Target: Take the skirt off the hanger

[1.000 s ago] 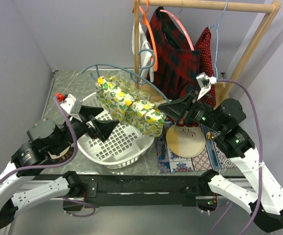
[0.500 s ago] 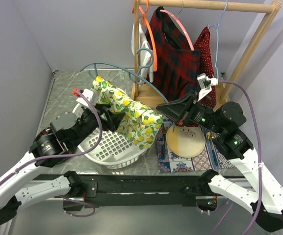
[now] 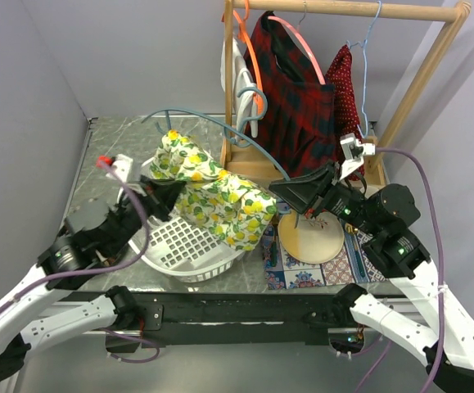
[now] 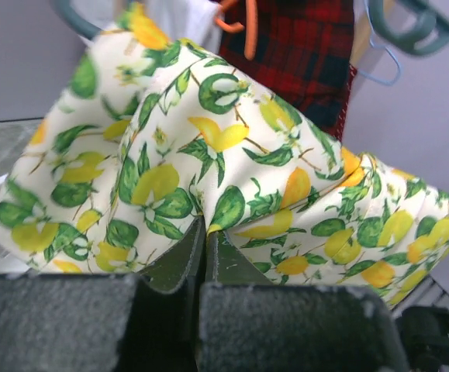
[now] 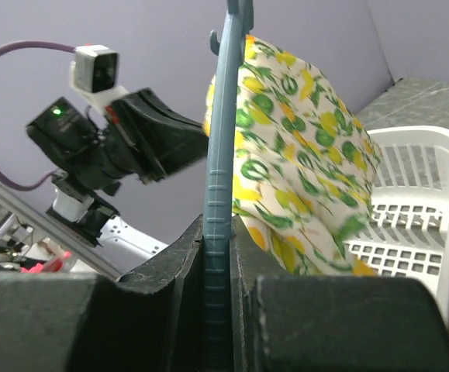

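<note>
The red and dark tartan skirt [image 3: 302, 98] hangs on the thin pink hanger [image 3: 302, 45] from the wooden rail [image 3: 351, 10] at the back; neither gripper touches it. Its lower part shows in the left wrist view [image 4: 302, 46]. My right gripper [image 3: 290, 190] [image 5: 218, 225] is shut on the bar of a grey-blue hanger [image 3: 212, 123] [image 5: 218, 155] that carries a lemon-print garment [image 3: 212, 201]. My left gripper [image 3: 175, 192] [image 4: 205, 225] is shut on a fold of that lemon-print garment [image 4: 208, 139], over the white basket.
A white plastic basket [image 3: 220, 264] sits under the lemon garment. A round wooden board [image 3: 310, 236] lies on a patterned mat [image 3: 302, 274]. On the rail also hang an orange hanger [image 3: 253, 57], a light blue hanger [image 3: 366, 57], a red dotted garment [image 3: 345, 82] and a white garment [image 3: 237, 74].
My left gripper moved slightly sideways to the lemon-print garment and closed on it. The garment has sagged lower. The right gripper shifted slightly right, still holding the grey-blue hanger.
</note>
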Robot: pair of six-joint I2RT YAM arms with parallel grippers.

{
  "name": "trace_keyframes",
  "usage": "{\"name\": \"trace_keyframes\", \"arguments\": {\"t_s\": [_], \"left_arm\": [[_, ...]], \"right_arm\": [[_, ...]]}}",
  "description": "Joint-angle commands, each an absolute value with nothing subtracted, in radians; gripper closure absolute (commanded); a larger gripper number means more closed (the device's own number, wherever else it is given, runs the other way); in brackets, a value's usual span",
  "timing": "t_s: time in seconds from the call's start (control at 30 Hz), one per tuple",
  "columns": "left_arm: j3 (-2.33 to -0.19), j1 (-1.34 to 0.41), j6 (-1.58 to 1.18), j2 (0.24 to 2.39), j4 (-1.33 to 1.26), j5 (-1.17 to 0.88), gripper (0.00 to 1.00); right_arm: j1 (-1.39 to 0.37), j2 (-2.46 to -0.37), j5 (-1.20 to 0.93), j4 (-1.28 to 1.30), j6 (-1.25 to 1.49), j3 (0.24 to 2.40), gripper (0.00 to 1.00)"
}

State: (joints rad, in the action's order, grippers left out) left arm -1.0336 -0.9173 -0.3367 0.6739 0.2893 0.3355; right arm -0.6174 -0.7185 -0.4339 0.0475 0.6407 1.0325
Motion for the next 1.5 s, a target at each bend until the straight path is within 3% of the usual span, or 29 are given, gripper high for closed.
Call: {"name": "trace_keyframes", "arguments": {"t_s": [0.0,0.23,0.53,0.9,1.17,1.47], "left_arm": [[-1.08,-0.916,-0.365,0.595,0.346,0.542,0.99],[-1.199,-0.916,-0.316,0.549,0.44,0.82,0.99],[-1.273,-0.916,-0.273,0.517,0.446,0.887,0.99],[-1.052,-0.914,-0.314,0.633,0.281,0.876,0.99],[-1.062,-0.916,-0.38,0.741,0.23,0.733,0.99],[-0.891,-0.896,-0.535,0.733,0.152,0.585,0.99]], "right_arm": [[-0.621,-0.675,-0.31,0.026,0.571,1.04,1.0],[-0.621,-0.646,-0.143,0.135,0.509,1.043,1.0],[-0.621,-0.65,-0.1,0.181,0.474,1.063,1.0],[-0.621,-0.63,-0.113,0.184,0.46,1.068,1.0],[-0.621,-0.611,-0.141,0.201,0.445,1.065,1.0],[-0.621,-0.58,-0.173,0.192,0.423,1.083,1.0]]}}
